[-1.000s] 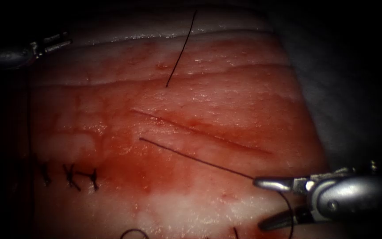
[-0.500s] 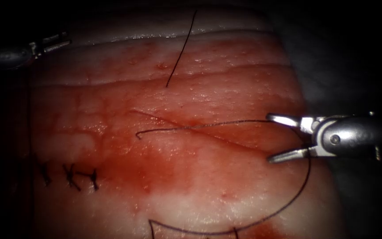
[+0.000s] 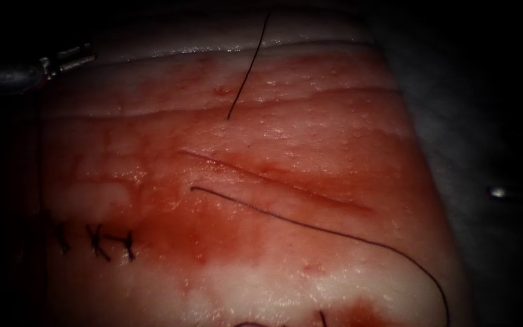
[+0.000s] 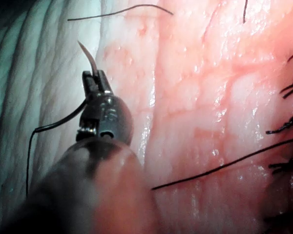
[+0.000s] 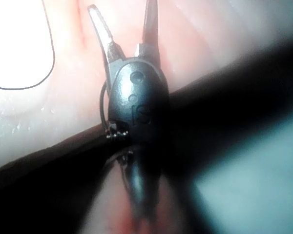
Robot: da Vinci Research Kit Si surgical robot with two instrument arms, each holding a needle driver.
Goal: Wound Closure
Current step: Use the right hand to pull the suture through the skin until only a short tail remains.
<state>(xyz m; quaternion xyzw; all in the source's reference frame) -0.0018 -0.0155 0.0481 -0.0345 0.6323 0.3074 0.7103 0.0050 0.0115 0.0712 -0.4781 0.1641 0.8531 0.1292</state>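
The cut point(image 3: 273, 180) runs slantwise across the red tissue point(image 3: 310, 127). My left tool point(image 3: 86, 54) stays off the tissue's far left edge. Its jaws point(image 4: 95, 77) are shut on the curved needle point(image 4: 88, 54) near one end, a short pointed piece sticking out beyond them, clear of the tissue. Thread point(image 4: 53, 127) trails back from the jaws. My right tool point(image 5: 123, 12) stands open with nothing between its fingers point(image 5: 100, 25), over pale tissue. A slack thread point(image 3: 310, 225) starts just left of the cut and curves to the lower right.
Several dark stitches point(image 3: 95, 239) sit at the lower left of the tissue. A loose straight thread point(image 3: 249, 66) lies across the far part of the tissue. A small metal glint point(image 3: 499, 192) shows in the dark beyond the tissue's right edge.
The right tool, jaws open, rose from the lower right, then drew away to the right off the tissue. The thread went from a taut line to a slack curve. The left tool stayed still.
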